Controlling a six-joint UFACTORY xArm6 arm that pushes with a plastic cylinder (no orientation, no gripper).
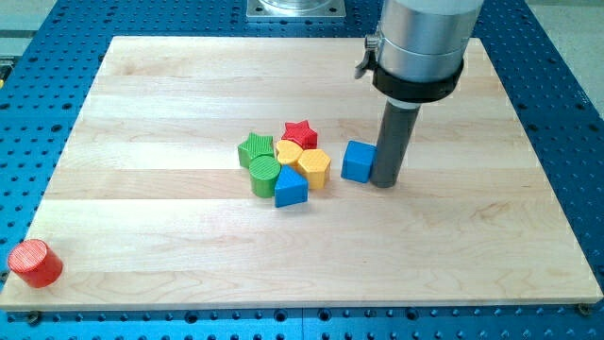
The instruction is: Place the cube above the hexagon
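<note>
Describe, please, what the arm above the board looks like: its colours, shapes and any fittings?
The arm shows as a wide silver-grey metal cylinder, ringed at its lower edge by a black collar. A small metal bracket sticks out on the view's left of that collar. Below hangs a straight, dark grey round rod, ending in my tip. No cables or markings are visible.

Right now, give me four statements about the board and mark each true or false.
1. My tip stands at the view's right of the blue cube. True.
2. The yellow hexagon lies alone at the view's bottom left. False: it sits in the central cluster; the red cylinder is the one alone there.
3. The red star is at the cluster's top. True.
4. The cube touches the hexagon. False: a gap separates them.
</note>
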